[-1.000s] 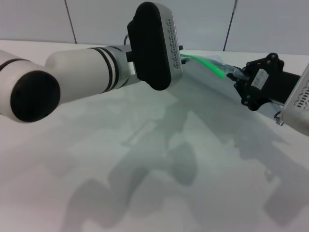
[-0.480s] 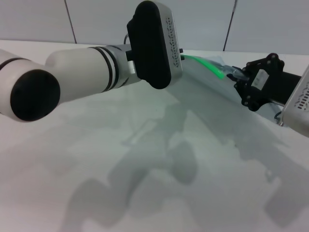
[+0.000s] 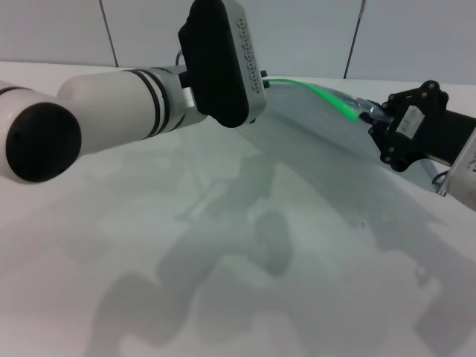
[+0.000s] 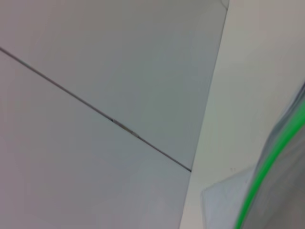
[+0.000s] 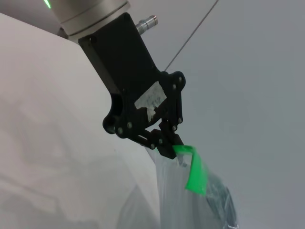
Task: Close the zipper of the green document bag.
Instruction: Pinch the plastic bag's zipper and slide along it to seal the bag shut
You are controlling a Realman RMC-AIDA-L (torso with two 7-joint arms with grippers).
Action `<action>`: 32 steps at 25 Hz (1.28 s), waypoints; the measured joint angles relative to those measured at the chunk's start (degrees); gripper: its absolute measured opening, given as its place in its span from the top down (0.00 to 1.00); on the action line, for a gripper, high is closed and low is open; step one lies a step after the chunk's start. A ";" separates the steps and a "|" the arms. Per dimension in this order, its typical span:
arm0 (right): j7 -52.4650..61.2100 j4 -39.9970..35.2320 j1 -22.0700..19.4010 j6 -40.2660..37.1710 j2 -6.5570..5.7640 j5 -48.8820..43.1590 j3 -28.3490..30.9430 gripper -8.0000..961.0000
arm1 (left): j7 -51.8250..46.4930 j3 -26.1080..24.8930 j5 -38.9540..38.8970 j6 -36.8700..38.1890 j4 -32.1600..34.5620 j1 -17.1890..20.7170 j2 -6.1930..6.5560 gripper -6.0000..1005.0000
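my left pincer [image 5: 167, 143] is clamped on the end corner of the green document bag [image 5: 190, 200], its black fingers pinched together right on the bright green zipper [image 5: 193, 172] tab; this shows plainly from my right wrist. in the head view that pincer is hidden behind my own left wrist housing, which reaches across from the left. my right pincer [image 3: 375, 119] sits at the other end of the zipper [image 3: 316, 93], against the green strip on the right side, but i cannot tell whether its fingers are open or closed there. the green document bag [image 3: 327, 134] is held up off the white worktop [image 3: 223, 282] between my two arms, its green edge uppermost and arching from one pincer to the other, the translucent sheet hanging below it. behind stands a pale panelled wall [image 3: 312, 37].
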 joint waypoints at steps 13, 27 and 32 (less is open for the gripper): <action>-0.01 -2.57 -2.27 -1.27 0.20 0.15 2.44 0.94 | -0.33 -3.24 -0.07 0.38 4.91 -0.26 0.00 0.87; 0.36 -2.53 -3.60 -0.66 0.33 1.40 7.71 0.94 | -0.87 -5.77 -0.65 2.29 9.18 0.30 0.03 0.83; 0.22 -2.32 -3.52 -0.17 0.34 1.65 8.14 0.94 | -0.89 -5.80 -0.92 2.29 9.43 0.20 0.04 0.81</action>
